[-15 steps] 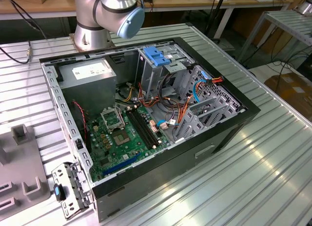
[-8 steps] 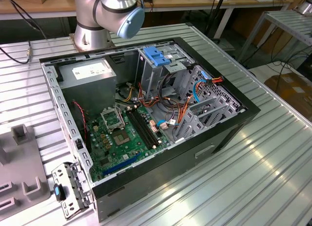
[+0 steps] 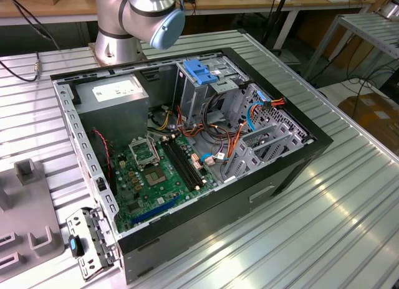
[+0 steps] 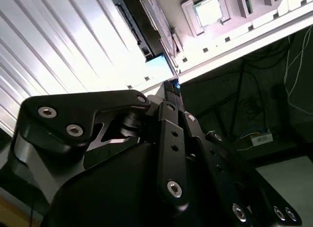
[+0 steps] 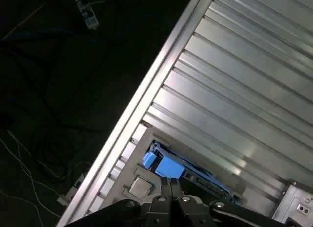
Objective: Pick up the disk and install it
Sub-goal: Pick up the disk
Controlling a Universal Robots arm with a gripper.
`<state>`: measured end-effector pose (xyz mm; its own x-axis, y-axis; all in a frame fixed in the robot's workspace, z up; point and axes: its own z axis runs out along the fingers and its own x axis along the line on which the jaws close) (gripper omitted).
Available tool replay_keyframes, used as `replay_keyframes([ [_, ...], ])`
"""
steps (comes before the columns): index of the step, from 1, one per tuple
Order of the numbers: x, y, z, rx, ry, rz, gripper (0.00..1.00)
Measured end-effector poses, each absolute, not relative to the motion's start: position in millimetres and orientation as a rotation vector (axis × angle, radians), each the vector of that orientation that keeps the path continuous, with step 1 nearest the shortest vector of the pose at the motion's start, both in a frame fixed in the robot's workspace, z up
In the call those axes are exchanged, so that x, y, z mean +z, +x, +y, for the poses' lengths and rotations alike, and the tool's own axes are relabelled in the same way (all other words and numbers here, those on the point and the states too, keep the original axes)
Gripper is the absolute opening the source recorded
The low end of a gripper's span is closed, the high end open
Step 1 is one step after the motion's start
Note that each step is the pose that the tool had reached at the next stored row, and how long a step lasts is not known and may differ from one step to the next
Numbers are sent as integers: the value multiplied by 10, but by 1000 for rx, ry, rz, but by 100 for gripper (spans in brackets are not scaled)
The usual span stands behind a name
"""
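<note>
The end effector (image 4: 171, 86) is clenched. Its black fingertips meet with nothing between them in both wrist views (image 5: 171, 182).

The disk (image 5: 170, 167) lies just beyond the fingertips, apart from them. It shows as a flat part with a light blue face and a dark edge (image 4: 157, 66); its label cannot be made out. It sits near the edge of the ribbed metal table (image 5: 234, 90), just beside a square silver chip (image 5: 140, 187) held in a pale fixture. Past the table edge lies a dark floor (image 5: 49, 90) with loose cables.

In the exterior view, the arm (image 3: 140, 15) stands at the upper centre of the frame. The open computer case (image 3: 206, 220) lies at the centre on the table (image 3: 324, 227). Inside it, the power-supply box (image 3: 115, 93) is at the upper left and the drive cage (image 3: 202, 74), with its blue top, is at the upper centre.
</note>
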<state>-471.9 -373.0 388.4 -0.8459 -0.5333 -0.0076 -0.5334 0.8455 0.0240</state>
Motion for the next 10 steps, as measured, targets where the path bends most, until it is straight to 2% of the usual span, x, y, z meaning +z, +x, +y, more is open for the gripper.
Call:
replay_keyframes([
  [9, 3870, -4718, -3730, 39, -1206, 2902, 11],
  [10, 3869, -4718, -3730, 39, -1236, 2890, 17],
])
